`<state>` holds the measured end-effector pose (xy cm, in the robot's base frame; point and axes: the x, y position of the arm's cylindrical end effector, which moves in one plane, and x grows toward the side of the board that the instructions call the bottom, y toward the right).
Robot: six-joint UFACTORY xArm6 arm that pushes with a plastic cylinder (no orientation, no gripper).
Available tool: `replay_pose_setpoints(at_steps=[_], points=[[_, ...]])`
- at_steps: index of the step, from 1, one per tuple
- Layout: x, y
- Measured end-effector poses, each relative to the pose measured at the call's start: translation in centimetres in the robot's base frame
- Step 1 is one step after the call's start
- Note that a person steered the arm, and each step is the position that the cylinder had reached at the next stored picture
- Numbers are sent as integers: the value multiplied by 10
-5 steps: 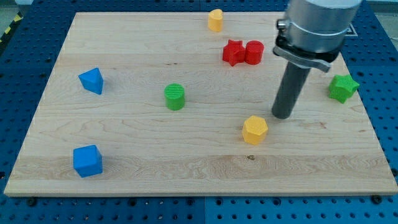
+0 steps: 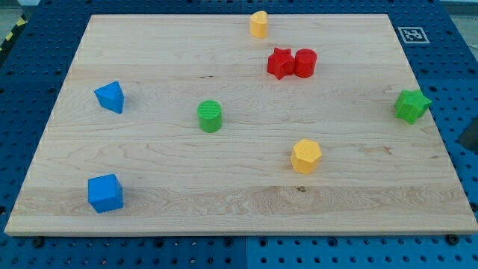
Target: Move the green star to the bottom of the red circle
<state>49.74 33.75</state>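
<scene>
Our tip is only partly in view, so we cannot tell its state, and the green star [image 2: 412, 105] sits at the board's [image 2: 224, 45] 3 o'clock edge, so a misjudged push risks sliding it off before it reaches 6 o'clock of the red circle [image 2: 305, 63] (touching 1 red star [image 2: 280, 63]).
</scene>
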Motion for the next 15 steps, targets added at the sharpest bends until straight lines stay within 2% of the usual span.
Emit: replay_pose_setpoints(at_steps=[1,2,3,5,9,11,12,13,14,15], points=[[-28,-1],[-50,-43],[-64,-60],[-64,-60],[-66,-140],[-67,-141],[-67,-118],[-76,-119],[-101,-146],[-104,-150]])
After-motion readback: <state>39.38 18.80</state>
